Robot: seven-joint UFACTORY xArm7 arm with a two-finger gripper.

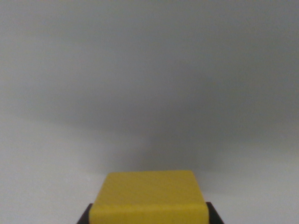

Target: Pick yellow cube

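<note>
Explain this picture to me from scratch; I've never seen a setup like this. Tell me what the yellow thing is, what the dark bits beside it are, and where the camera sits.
This is one picture, taken by a camera mounted on the wrist of a robot arm, looking out past its tool. The yellow block at the bottom centre is the yellow cube the robot is meant to pick. The dark corners on either side of its lower edge look like parts of the tool, so the cube seems to sit between them, probably gripped, though the contact itself is cut off by the frame. Everything else is a plain, pale grey surface, blurred and bare, with a soft shadow across it.
</note>
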